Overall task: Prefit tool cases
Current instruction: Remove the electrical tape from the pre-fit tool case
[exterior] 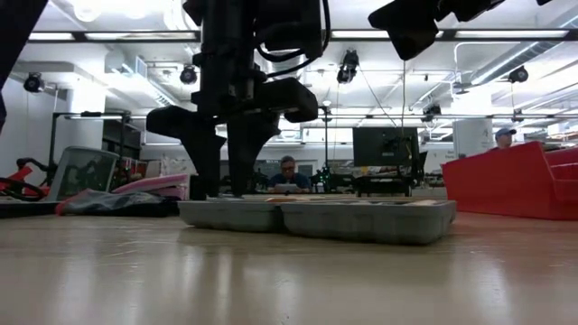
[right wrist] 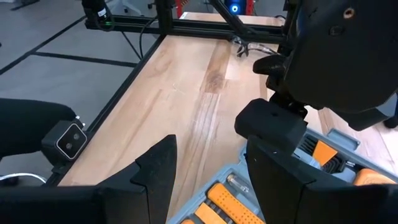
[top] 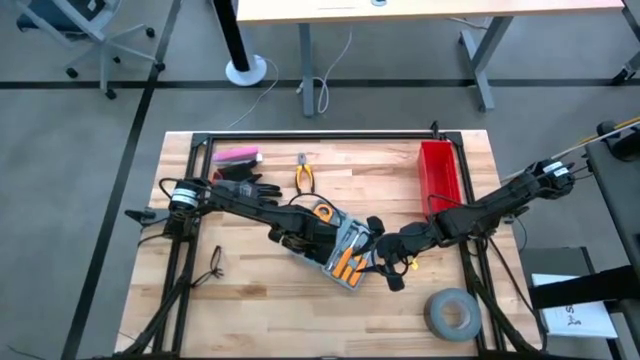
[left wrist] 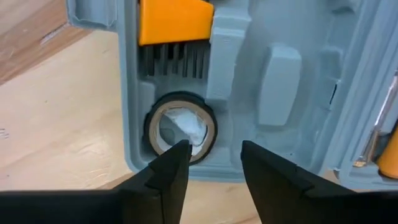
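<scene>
The flat grey-blue plastic tool case (top: 345, 250) lies open mid-worktop (top: 260, 300), between both grippers. It looks rigid, light and probably slippery; grasp an outer rim. Left gripper (left wrist: 211, 165) hovers above it, jaws parted and empty. Right gripper (right wrist: 208, 171): jaws part open, empty.

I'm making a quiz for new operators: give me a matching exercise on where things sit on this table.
Things:
1. tool case
2. red bin
3. grey tape roll
4. pliers

Places:
A. near edge, right side
B. far edge, middle
C. far right corner
D. table centre, between both claws

Pairs: 1-D, 2-C, 3-A, 4-B
</scene>
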Robot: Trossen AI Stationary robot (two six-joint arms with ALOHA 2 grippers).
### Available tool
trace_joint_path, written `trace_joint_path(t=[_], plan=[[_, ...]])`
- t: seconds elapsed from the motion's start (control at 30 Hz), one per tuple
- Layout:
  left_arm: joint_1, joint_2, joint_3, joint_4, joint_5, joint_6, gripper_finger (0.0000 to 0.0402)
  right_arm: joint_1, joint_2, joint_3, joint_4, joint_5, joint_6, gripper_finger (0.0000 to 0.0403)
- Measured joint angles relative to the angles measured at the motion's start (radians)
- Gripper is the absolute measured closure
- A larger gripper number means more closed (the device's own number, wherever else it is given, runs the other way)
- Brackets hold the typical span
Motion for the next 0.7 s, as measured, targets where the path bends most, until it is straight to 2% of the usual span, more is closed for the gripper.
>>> trace_joint_path(t=[0.4, 0.7], plan=[[0.0, -0.001, -0.012, 0.01, 0.0, -0.001, 0.0274, 0.003, 0.0, 0.0, 0.0, 0.0, 0.004, 0.0231], [0.0, -0.003, -0.033, 0.036, 0.0, 0.002, 0.0267, 0.008, 0.0, 0.0, 0.0, 0.0, 0.008, 0.0231]])
